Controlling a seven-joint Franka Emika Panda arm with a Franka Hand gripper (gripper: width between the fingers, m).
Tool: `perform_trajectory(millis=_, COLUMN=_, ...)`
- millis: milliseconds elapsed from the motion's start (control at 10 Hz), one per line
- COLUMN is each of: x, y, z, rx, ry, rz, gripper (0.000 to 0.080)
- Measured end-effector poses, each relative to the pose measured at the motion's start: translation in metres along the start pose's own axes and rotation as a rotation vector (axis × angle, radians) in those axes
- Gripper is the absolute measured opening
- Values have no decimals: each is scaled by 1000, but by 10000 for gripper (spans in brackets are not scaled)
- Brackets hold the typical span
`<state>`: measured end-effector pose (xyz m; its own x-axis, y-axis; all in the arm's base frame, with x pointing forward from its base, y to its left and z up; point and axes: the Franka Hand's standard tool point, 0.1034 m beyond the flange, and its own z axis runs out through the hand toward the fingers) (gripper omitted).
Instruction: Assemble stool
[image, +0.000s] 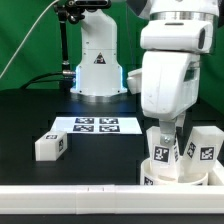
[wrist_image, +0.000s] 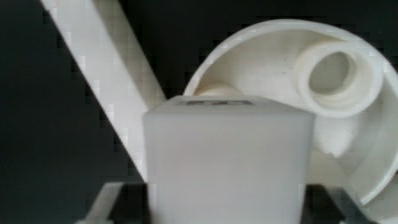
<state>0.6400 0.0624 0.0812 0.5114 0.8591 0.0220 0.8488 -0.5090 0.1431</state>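
Gripping, exterior view: gripper (image: 166, 134) clamps upright leg (image: 162, 150) over seat (image: 150, 176), five o'clock on the table (image: 30, 112).
Loose leg (image: 50, 146): lying at eight o'clock from marker board (image: 95, 124).
Wrist view: clamped leg fills foreground; seat and white rail (wrist_image: 103, 70) beyond.

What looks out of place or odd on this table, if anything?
A loose leg lies alone toward the exterior view's left, apart from the other legs, one held in the gripper, bunched by the seat at the right. It looks unbroken, probably just waiting its turn. Nothing seems spilled or damaged.
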Motion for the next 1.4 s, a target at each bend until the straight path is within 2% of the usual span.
perform_trajectory(millis=400, x=-5, y=2, z=1, rx=18, ry=-5, rz=481, gripper=341)
perform_trajectory(millis=500, x=-6, y=0, z=1, rx=33, ry=-25, rz=550, gripper=341)
perform_trajectory(millis=700, x=0, y=3, z=3, rx=14, ry=4, rz=741, gripper=341)
perform_trajectory(millis=1100, x=1, y=2, z=3, rx=20, ry=2, rz=1042, gripper=341)
perform_trajectory(millis=1200, x=0, y=2, z=4, rx=30, ry=8, rz=1130, gripper=341)
perform_trajectory(millis=1400, x=-5, y=6, z=5, rx=82, ry=49, rz=1451, gripper=341)
